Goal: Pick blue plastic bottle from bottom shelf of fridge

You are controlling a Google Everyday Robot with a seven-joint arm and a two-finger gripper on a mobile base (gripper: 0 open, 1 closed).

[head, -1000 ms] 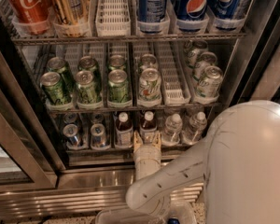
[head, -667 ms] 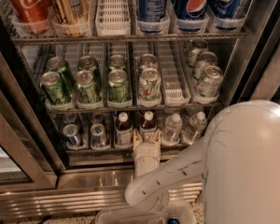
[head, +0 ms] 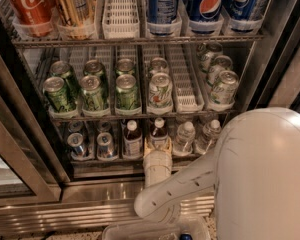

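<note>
The fridge [head: 35,184] stands open in front of me. On its bottom shelf [head: 115,163] two small bottles with white caps and dark liquid stand side by side. The blue plastic bottle [head: 159,132] is the right one, and a like bottle [head: 132,138] is just left of it. My gripper [head: 157,147] reaches in from below on its cream wrist. It sits right at the base of the blue plastic bottle and hides the bottle's lower part. Whether it touches the bottle cannot be told.
Silver cans [head: 90,143] fill the shelf's left lanes and clear water bottles [head: 195,136] the right ones. Green cans [head: 92,91] sit on the rack above, with cola and Pepsi cans [head: 210,4] on top. My white arm housing [head: 260,174] fills the lower right.
</note>
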